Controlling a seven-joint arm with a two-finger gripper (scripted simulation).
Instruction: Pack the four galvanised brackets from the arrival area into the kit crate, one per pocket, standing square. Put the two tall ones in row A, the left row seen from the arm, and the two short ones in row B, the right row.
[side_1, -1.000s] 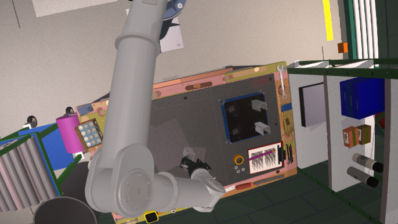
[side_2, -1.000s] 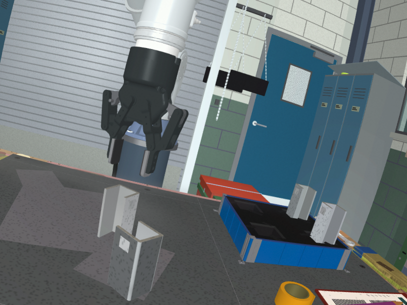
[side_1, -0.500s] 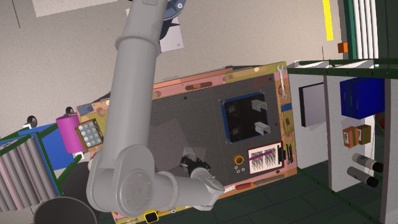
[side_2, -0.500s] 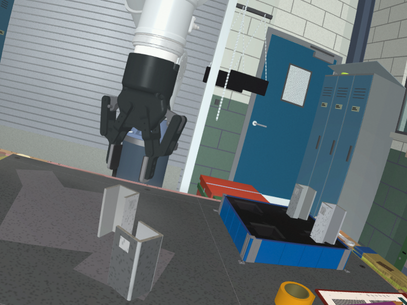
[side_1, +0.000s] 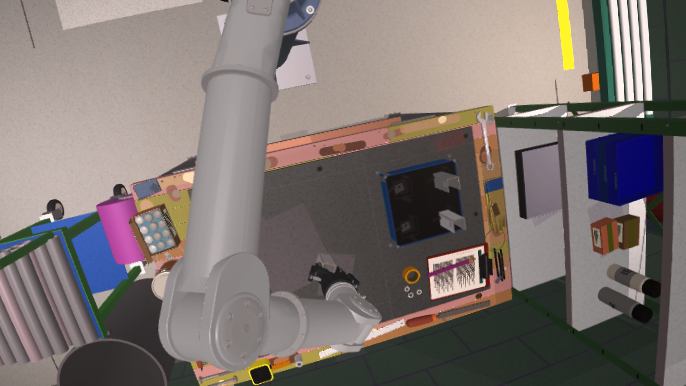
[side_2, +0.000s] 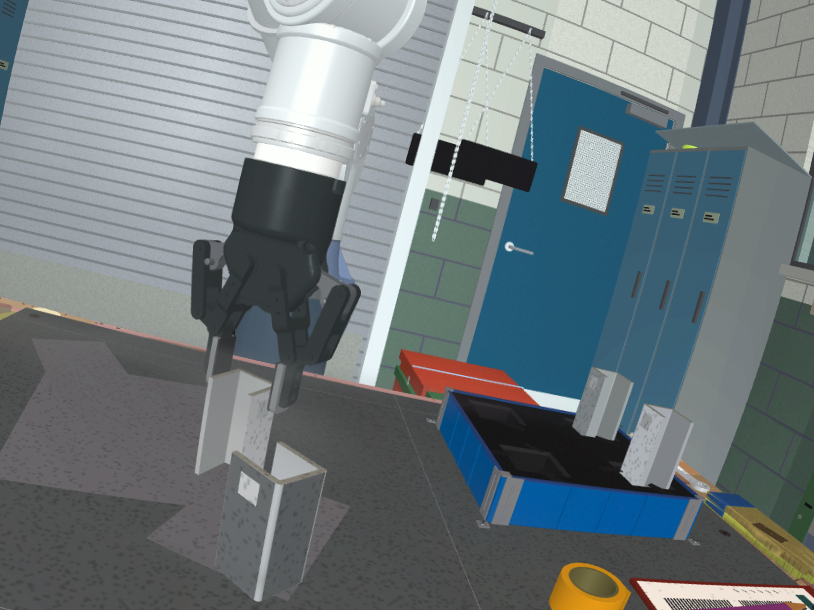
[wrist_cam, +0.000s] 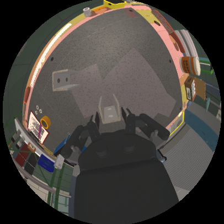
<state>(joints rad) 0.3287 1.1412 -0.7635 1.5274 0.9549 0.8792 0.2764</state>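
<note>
A galvanised U-shaped bracket (side_2: 233, 421) (wrist_cam: 109, 111) stands upright on the pale arrival patch, and my gripper (side_2: 253, 388) (wrist_cam: 109, 119) has come down over its top with its fingers on either side of it, open and holding nothing. A second bracket (side_2: 271, 526) (wrist_cam: 63, 80) stands just in front of it on the same patch. Two more brackets (side_2: 601, 402) (side_2: 655, 445) stand in the far row of the blue kit crate (side_2: 565, 470) (side_1: 422, 202). The crate's near pockets are dark and empty.
Behind the bench are a ribbed shutter, a blue door and grey lockers (side_2: 696, 276). A yellow tape roll (side_2: 588, 585) (side_1: 411, 274) and a clipboard (side_1: 457, 272) lie near the crate. A spanner (side_1: 486, 140) lies on the bench's rim.
</note>
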